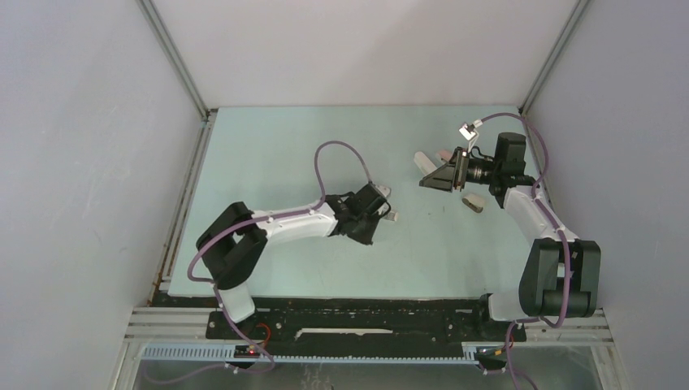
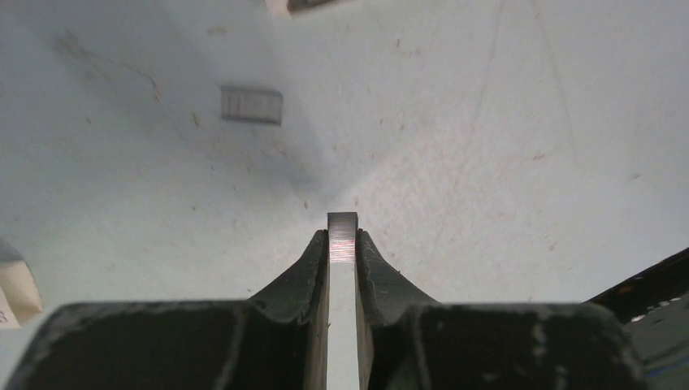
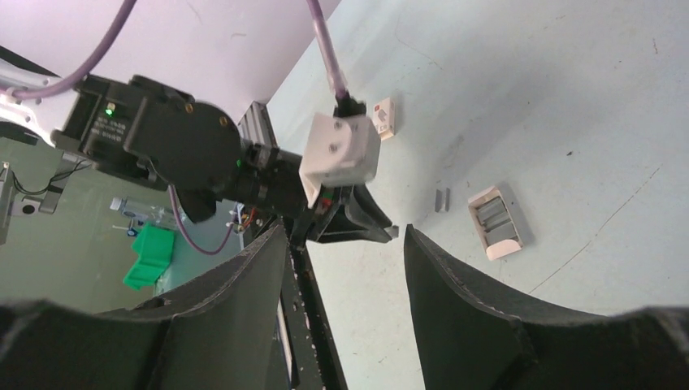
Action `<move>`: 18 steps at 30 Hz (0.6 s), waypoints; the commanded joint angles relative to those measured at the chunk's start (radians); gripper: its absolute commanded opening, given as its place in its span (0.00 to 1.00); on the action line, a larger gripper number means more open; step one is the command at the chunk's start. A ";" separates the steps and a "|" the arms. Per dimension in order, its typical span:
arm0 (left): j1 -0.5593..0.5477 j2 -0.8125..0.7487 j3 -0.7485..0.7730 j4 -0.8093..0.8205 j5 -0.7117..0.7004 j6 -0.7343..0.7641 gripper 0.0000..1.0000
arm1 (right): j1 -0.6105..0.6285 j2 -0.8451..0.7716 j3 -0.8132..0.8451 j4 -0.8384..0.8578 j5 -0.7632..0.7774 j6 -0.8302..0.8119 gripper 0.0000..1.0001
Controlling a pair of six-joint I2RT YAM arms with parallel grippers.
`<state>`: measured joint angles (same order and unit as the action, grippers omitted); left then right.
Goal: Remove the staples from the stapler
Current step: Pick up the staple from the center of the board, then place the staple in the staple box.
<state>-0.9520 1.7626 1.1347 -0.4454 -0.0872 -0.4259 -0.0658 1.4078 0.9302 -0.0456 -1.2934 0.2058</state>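
1. Grey walls close in a pale green desk (image 1: 309,146), and both arms reach out over it from the near edge.
2. Out toward the middle, the left claw (image 2: 342,244) is clenched on a staple strip (image 2: 342,223). The short grey metal piece sits pinched between the two black fingertips, with its end poking just past them.
3. From where I stand I cannot tell whether that strip is clear of the surface or brushing it.
4. A second strip (image 2: 252,105) lies flat on the desk ahead of the left claw and off to its left, apart from the fingers.
5. Seen from the right wrist, an open white box (image 3: 496,221) with grey rows inside rests just beside that loose strip, touching nothing else.
6. A smaller white box (image 3: 384,116) with a reddish mark sits farther off, near the left arm's white camera mount (image 3: 341,150) and its purple cable (image 3: 325,49).
7. The right claw (image 3: 343,231) is released — its two dark fingers are spread wide with nothing between them.
8. It is held at the right side of the desk and points across toward the left arm's wrist.
9. A corner of that smaller white box shows at the left edge of the left wrist's view, too cropped to read.
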 commanded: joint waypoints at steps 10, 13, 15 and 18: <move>0.089 0.119 0.290 0.050 0.079 -0.012 0.12 | -0.011 -0.017 0.039 -0.002 -0.026 -0.022 0.64; 0.094 0.155 0.332 0.045 0.077 -0.017 0.12 | -0.011 -0.015 0.039 -0.001 -0.027 -0.023 0.64; 0.094 0.177 0.357 0.040 0.069 -0.024 0.12 | -0.012 -0.013 0.039 -0.001 -0.029 -0.023 0.64; 0.094 0.204 0.394 0.030 0.064 -0.036 0.12 | -0.012 -0.012 0.039 -0.002 -0.028 -0.024 0.64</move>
<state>-0.8642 1.9408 1.4414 -0.4137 -0.0212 -0.4362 -0.0711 1.4078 0.9302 -0.0456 -1.3029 0.2058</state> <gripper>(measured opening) 0.175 0.643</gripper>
